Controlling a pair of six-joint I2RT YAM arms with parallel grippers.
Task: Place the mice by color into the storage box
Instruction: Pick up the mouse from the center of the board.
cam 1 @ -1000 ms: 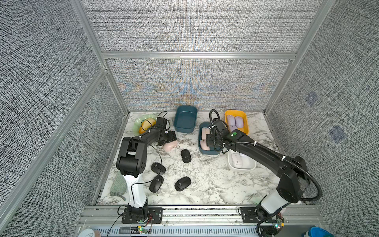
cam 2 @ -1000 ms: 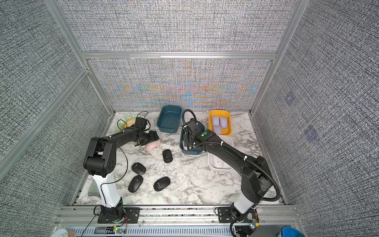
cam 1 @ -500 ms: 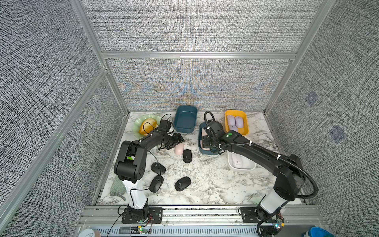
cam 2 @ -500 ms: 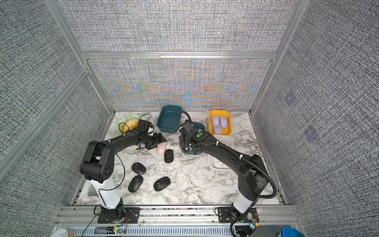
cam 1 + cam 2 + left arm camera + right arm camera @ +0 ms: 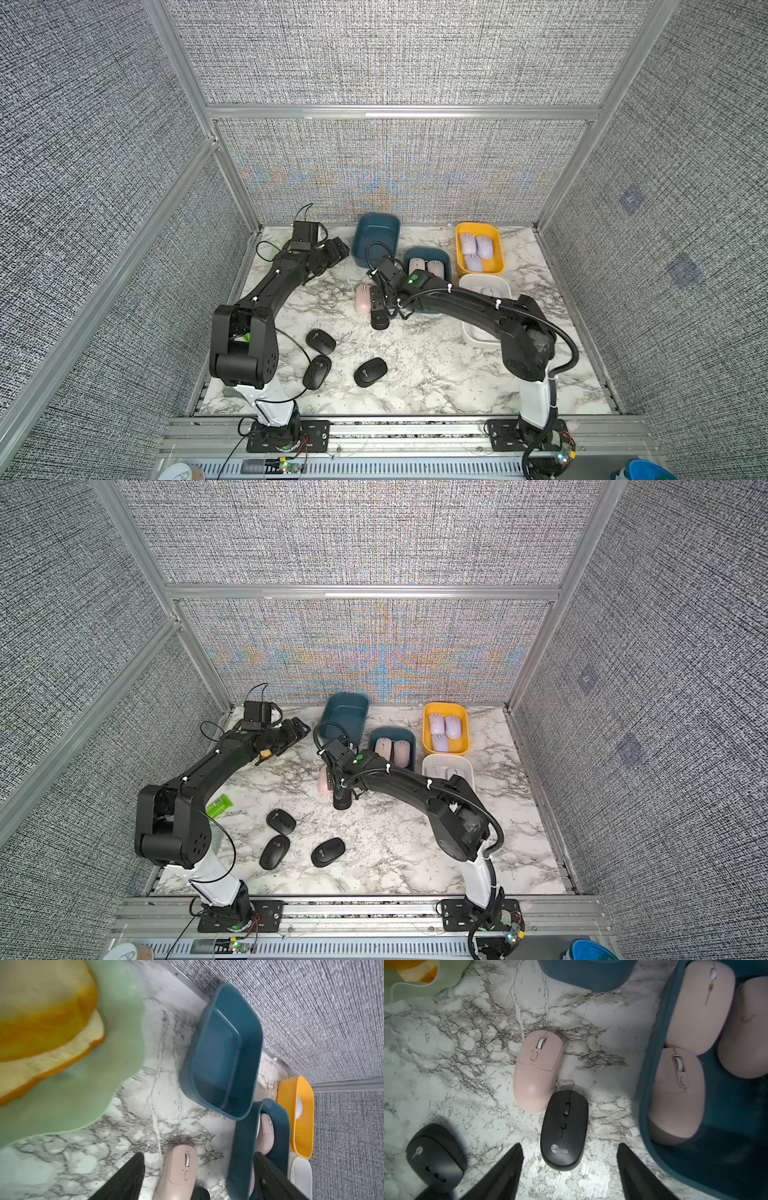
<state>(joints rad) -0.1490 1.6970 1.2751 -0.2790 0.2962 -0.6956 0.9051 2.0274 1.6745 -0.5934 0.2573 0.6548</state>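
The pale pink oval plastic mouse is lying on the marble tabletop touching a black plastic mouse, so the wide-open, empty right gripper should be shifting to straddle the pink shell alone

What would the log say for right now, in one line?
right jaws open above black mouse | left jaws open, empty | pink mouse on table beside it

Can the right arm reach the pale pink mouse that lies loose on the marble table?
Probably yes. The open right gripper hangs close to the pale pink oval plastic mouse, which is uncovered; only the black oval mouse against its rear may crowd a finger.
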